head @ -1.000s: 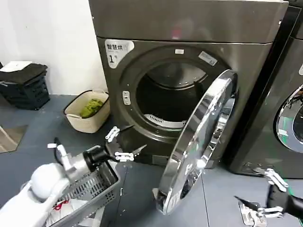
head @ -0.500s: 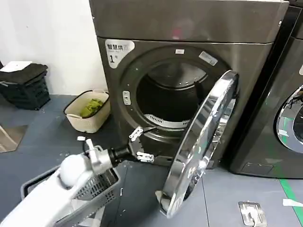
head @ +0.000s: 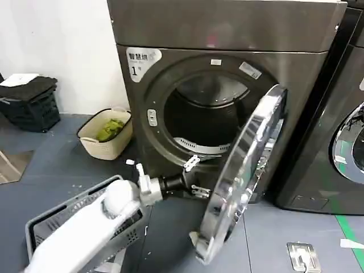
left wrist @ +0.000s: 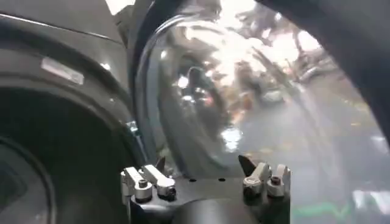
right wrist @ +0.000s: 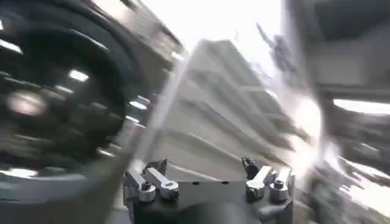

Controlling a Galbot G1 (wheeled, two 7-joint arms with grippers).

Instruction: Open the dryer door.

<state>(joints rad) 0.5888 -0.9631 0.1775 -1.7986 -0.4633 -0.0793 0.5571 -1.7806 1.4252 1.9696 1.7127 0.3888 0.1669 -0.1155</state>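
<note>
The left tool [head: 194,176] is spread wide, gripping nothing. Just beyond it, the dryer door [head: 244,170] hangs ajar. The right tool [right wrist: 207,176] is spread too.

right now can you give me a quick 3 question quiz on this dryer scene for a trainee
1. True or false: the dryer door is shut flat against the machine.
2. Which gripper is reaching in beside the inner face of the door? A) left gripper B) right gripper
3. Fill in: the beige basket on the floor beside the dryer holds something coloured ____.

Key
1. False. The door stands swung out, and the drum opening shows behind it.
2. A. The left gripper sits open, low in front of the drum opening, next to the door.
3. Green.
</note>
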